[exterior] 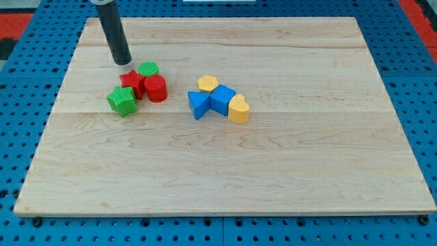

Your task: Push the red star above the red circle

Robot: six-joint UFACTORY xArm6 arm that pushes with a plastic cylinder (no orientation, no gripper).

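The red star [132,83] lies on the wooden board [273,164] in the upper left part of the view. The red circle [156,89] touches it on its right. A green circle [148,69] sits just above the two, and a green star [122,100] touches the red star at its lower left. My tip [122,62] stands just above and slightly left of the red star, close to it; I cannot tell whether it touches.
A second cluster lies near the board's middle: a yellow block [207,84], a blue triangle-like block [198,104], a blue cube [222,100] and a yellow heart [238,109]. A blue pegboard [27,82] surrounds the board.
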